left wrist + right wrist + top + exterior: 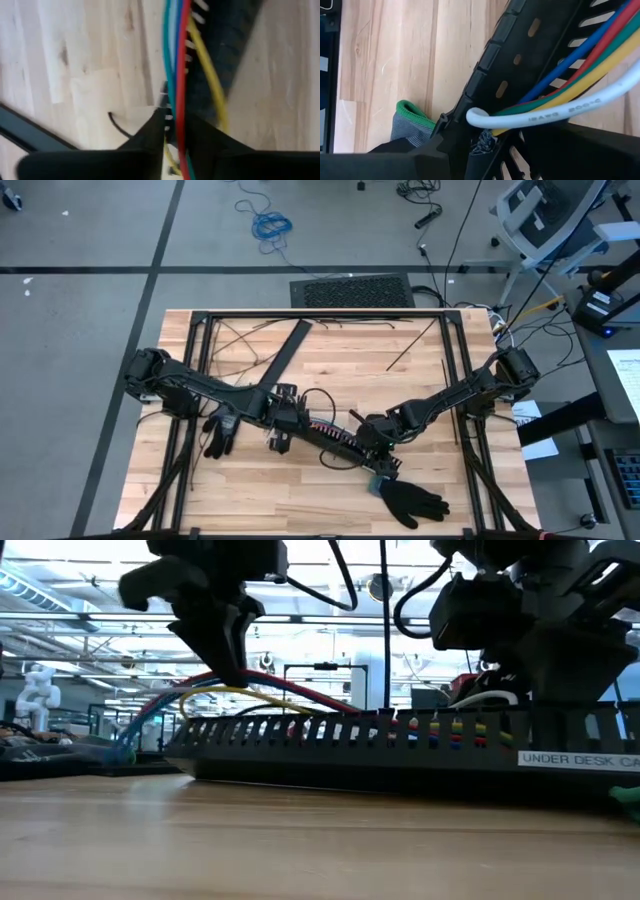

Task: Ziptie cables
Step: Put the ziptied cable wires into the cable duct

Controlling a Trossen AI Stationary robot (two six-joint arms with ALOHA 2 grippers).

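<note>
The table (pixel 200 490) is carrying the black slotted strip (pixel 400 745); along it the cables (pixel 176 75) are lying, light, limp, slippery. The left pincer (pixel 172 131) is pinching them past one end, the right pincer (pixel 490 145) clamping the opposite end; best gripped bunched.

Bright overhead light, even; left wrist view blurred, low view backlit.

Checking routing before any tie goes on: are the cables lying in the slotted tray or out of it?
Partly in. In the low view the cables arch above the tray at one end and drop into its slots toward the other.
</note>
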